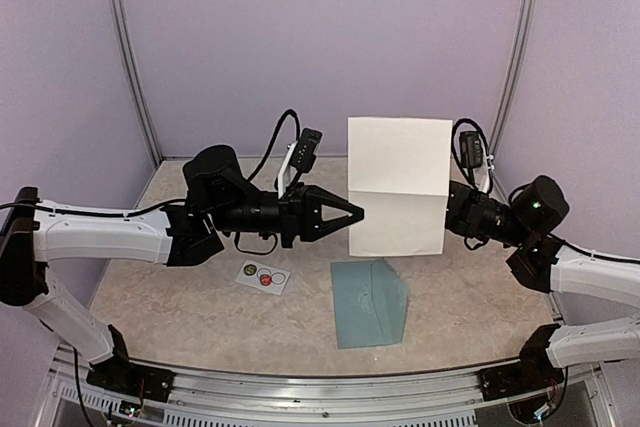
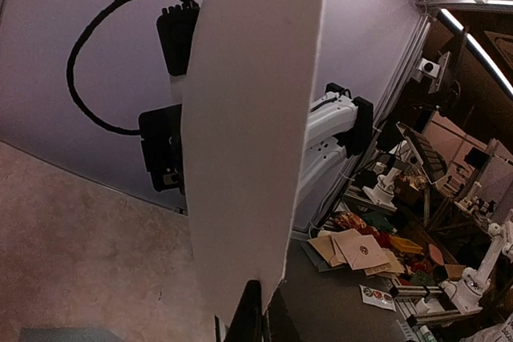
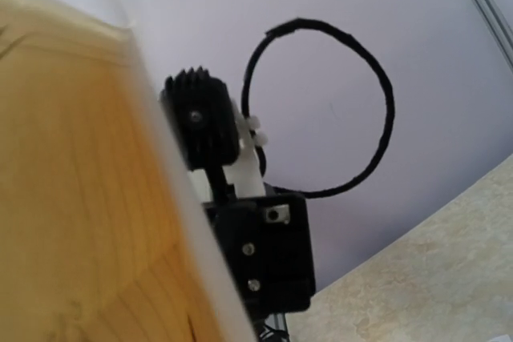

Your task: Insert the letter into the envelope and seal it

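Left gripper [image 1: 354,214] pinched shut on the letter [image 1: 398,172] at its 9 o'clock edge. Right gripper [image 1: 451,209] at 3 o'clock, jaws hidden, grip not readable. Letter aloft, creased midway. Envelope [image 1: 368,303] lies flat at 6 o'clock. Likely folding; next, lower toward envelope's mouth.

Links: white shells were seen on left arm [image 1: 100,232] and right arm [image 1: 592,272].
Left gripper [image 1: 358,213]: black fingers [image 1: 335,204] were shown.
Cables [image 3: 391,110]: black loops were noted.
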Robot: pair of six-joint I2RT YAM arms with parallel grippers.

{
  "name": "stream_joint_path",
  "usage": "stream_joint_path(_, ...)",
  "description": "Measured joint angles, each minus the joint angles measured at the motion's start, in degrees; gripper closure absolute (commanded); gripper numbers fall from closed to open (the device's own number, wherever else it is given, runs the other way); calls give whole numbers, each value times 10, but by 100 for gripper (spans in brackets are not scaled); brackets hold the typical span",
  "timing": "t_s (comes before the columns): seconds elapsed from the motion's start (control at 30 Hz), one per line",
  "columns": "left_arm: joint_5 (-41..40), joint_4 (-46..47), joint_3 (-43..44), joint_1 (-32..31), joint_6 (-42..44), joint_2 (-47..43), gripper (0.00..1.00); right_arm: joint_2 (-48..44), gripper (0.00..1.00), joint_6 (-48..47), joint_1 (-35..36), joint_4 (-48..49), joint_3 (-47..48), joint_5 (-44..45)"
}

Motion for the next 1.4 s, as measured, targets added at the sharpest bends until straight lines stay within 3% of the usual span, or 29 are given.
stream_joint_path(0.1, -13, -14, -6, 0, 5, -4, 100, -8, 68, -8, 0, -18, -1, 14)
stream_joint_path(0.17, -28, -35, -11, 0, 10, -12, 100, -27, 62, -19, -2, -45, -2, 31)
stream_joint_path(0.3, -59, -79, -26, 7, 21, -41, 100, -77, 25, -39, -11, -110, -2, 69)
stream_joint_path(0.43, -82, -132, -33, 18, 33, -71, 100, -120, 11, -90, -17, -210, 10, 115)
stream_joint_path(0.57, -104, -200, -32, 21, 59, -87, 100, -145, 5, -162, -18, -318, 50, 154)
stream_joint_path(0.73, -108, -300, -13, 22, 97, -88, 100, -154, 5, -244, -18, -393, 102, 157)
stream_joint_path(0.97, -80, -378, 14, 20, 136, -89, 100, -49, 10, -317, -12, -446, 181, 46)
stream_joint_path(1.17, -59, -379, 14, 19, 137, -95, 100, 32, 12, -333, 10, -472, 177, -31)
stream_joint_path(1.4, -38, -342, 12, 19, 123, -110, 100, 51, 26, -308, 19, -420, 134, -103)
